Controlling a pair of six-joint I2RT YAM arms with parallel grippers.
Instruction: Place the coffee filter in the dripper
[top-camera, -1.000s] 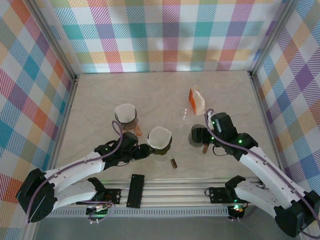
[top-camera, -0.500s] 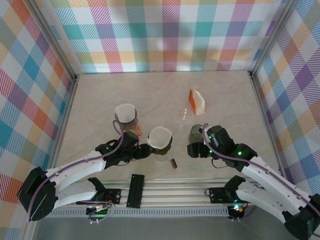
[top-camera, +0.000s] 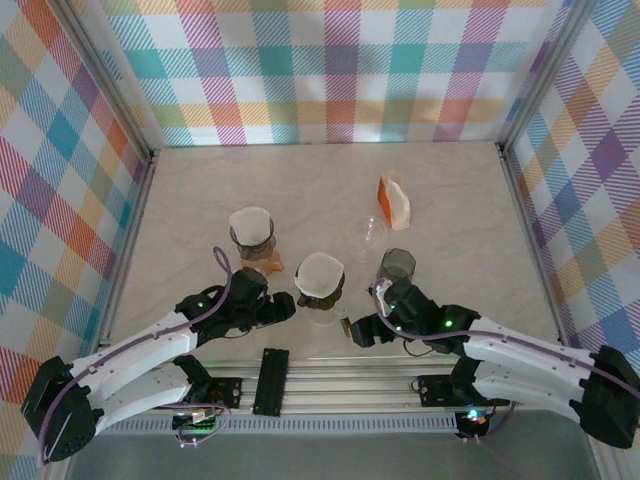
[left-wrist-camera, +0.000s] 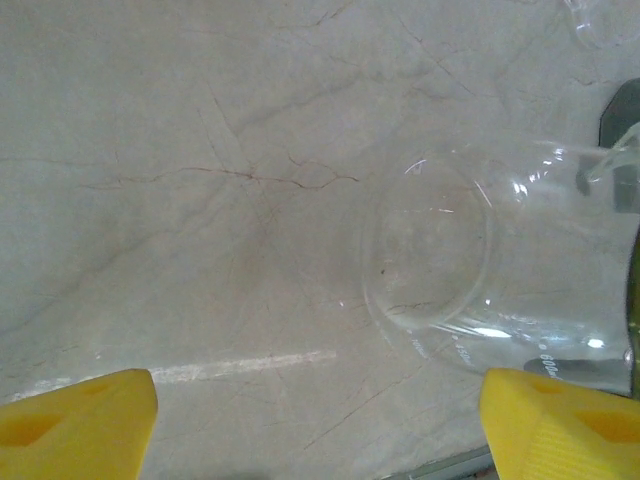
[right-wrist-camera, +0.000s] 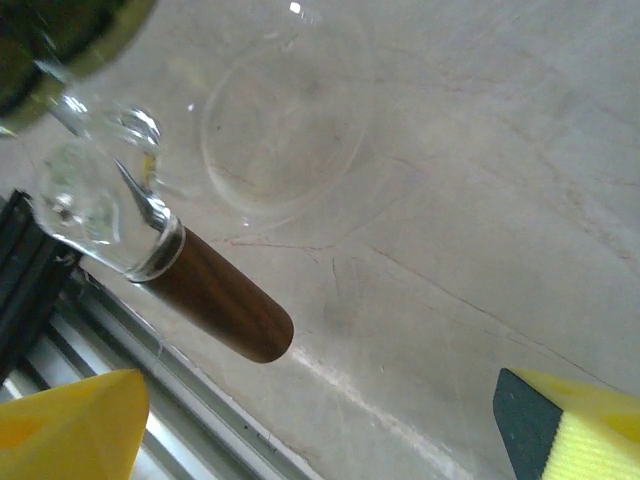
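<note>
A white coffee filter (top-camera: 319, 272) sits in the dripper (top-camera: 325, 294), which rests on a clear glass carafe (left-wrist-camera: 430, 250) near the table's front. The carafe's brown wooden handle (right-wrist-camera: 222, 301) points toward the rail. My left gripper (top-camera: 282, 306) is just left of the carafe, open, with yellow fingertips (left-wrist-camera: 75, 420) wide apart over bare table. My right gripper (top-camera: 360, 331) is just right of the handle's end, open, and nothing lies between its fingertips (right-wrist-camera: 70, 425).
A second white filter (top-camera: 250, 222) tops a dark vessel at the left, with an orange piece (top-camera: 272, 263) beside it. A dark cup (top-camera: 397, 265), a clear glass piece (top-camera: 370, 232) and an orange-white packet (top-camera: 393, 200) stand at the right. The metal rail (top-camera: 330, 375) borders the front.
My right gripper has left the dark cup and swung toward the front and left, ending by the wooden handle with its jaws wider. The left gripper drew back slightly from the carafe.
</note>
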